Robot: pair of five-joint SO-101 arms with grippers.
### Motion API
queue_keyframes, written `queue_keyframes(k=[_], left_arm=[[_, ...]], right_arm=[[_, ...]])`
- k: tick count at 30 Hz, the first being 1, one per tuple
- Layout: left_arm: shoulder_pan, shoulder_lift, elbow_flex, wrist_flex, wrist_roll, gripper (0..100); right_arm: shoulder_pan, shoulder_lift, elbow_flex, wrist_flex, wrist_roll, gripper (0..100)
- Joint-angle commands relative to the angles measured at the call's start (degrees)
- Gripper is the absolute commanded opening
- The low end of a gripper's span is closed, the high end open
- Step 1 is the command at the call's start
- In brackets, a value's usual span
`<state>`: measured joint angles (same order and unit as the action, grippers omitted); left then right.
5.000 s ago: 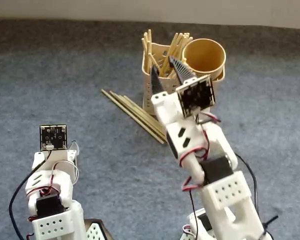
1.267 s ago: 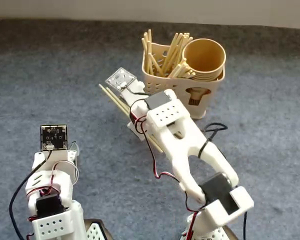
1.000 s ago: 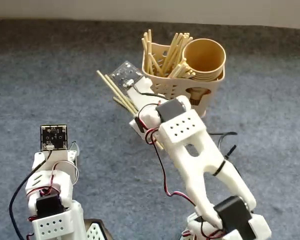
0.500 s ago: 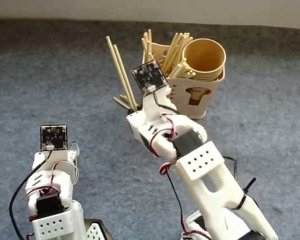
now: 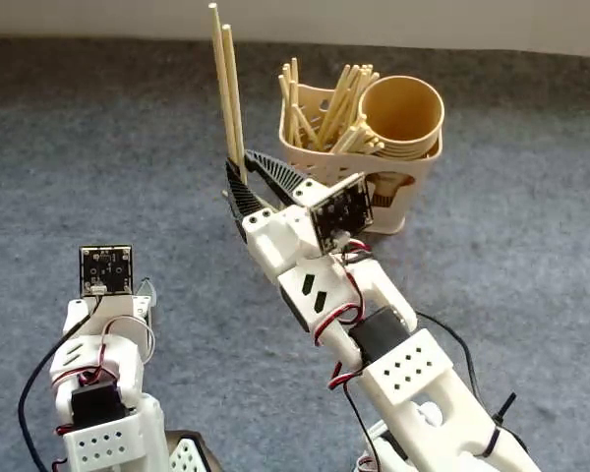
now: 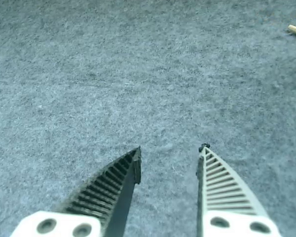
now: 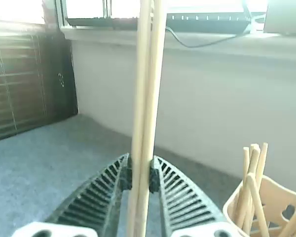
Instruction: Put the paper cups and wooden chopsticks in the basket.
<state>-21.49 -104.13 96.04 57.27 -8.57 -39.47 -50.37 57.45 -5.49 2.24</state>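
The right wrist view shows the right gripper (image 7: 140, 174) pinched on two wooden chopsticks (image 7: 147, 98). The high view sets that pair upright, just left of the basket (image 5: 413, 182) holding paper cups (image 5: 401, 113) and other chopsticks (image 5: 344, 93). The left gripper (image 6: 168, 150) gapes above carpet (image 6: 89, 74). Half a second ago the pair leaned left and sat lower.

The tool (image 7: 140, 168) clamps two wooden chopsticks (image 7: 147, 74) upright, near the basket (image 7: 269, 202) of chopsticks.
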Motion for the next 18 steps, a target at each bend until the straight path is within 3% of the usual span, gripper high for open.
queue_keyframes(k=[1, 9, 18], left_arm=[[-0.40, -0.22, 1.10, 0.00, -0.35, 19], [-0.40, -0.22, 1.10, 0.00, -0.35, 19], [-0.40, -0.22, 1.10, 0.00, -0.35, 19]], right_arm=[[2.68, -1.54, -0.75, -6.81, -0.26, 0.6], [13.41, 5.85, -2.95, -13.76, -0.26, 0.6], [19.03, 14.55, -10.59, -16.13, -0.53, 0.6]])
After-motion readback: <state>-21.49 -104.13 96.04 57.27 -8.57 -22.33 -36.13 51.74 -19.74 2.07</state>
